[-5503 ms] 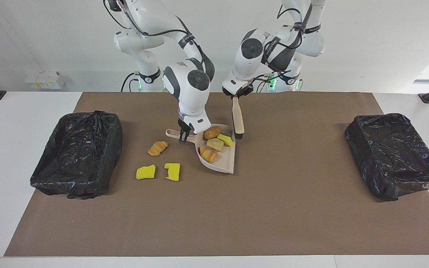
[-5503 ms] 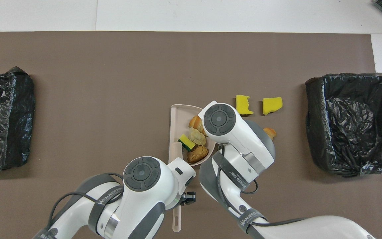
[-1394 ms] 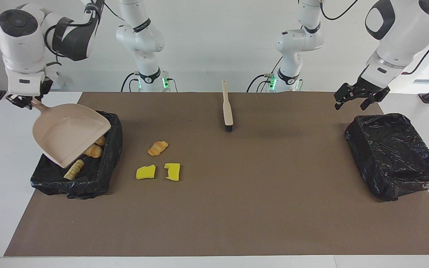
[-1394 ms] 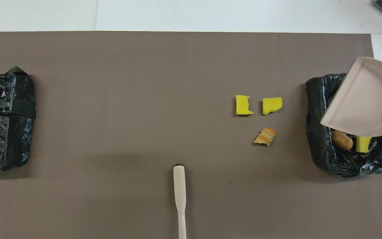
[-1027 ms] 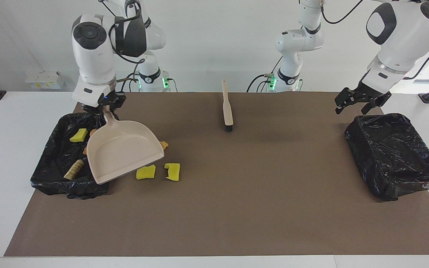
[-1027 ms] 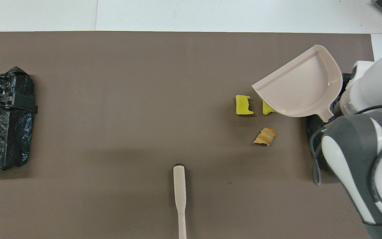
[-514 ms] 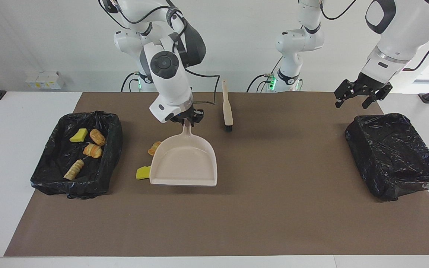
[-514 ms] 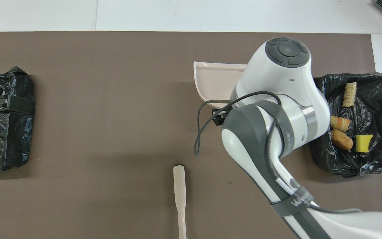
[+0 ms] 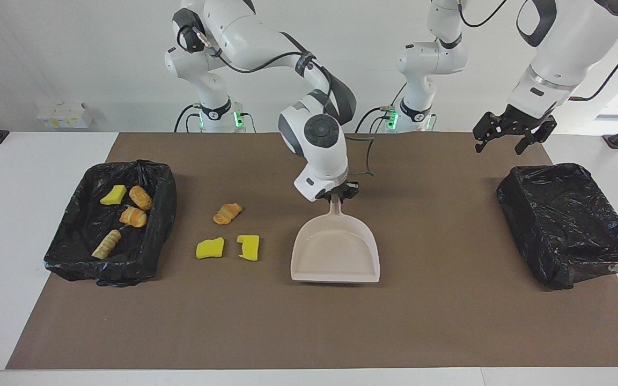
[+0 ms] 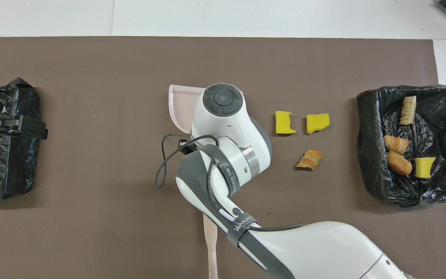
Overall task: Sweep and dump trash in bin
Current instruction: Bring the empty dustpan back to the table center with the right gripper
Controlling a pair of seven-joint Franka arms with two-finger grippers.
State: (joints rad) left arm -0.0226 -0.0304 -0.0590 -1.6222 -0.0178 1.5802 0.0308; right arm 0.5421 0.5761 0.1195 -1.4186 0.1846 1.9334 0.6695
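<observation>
Right gripper (image 9: 337,195): we see it clenched on the handle of the pale beige plastic dustpan (image 9: 336,252), over the middle of the brown table mat (image 9: 309,332).
Dustpan: empty, its open mouth pointing away from the robots; we cannot quite tell whether its front edge touches the mat.
Left gripper (image 9: 507,138): we see its black fingers spread and released, holding nothing, hanging high above the black bin at the left arm's end; this arm waits.
Loose trash: two yellow foam sponge chunks (image 9: 210,249) (image 9: 248,247) lie side by side on the mat, with a golden-brown croissant-like pastry (image 9: 227,213) nearer to the robots, all between the dustpan and the filled bin.
Filled bin: the black bag-lined bin (image 9: 153,236) at the right arm's end of the mat holds one yellow chunk (image 9: 113,195) and three pastries (image 9: 140,197) (image 9: 133,216) (image 9: 106,244).
Other bin: a second black bag-lined bin (image 9: 566,225) sits at the left arm's end of the mat.
Brush: only the beige handle (image 10: 210,244) shows, in the overhead view, at the mat edge nearest the robots.
</observation>
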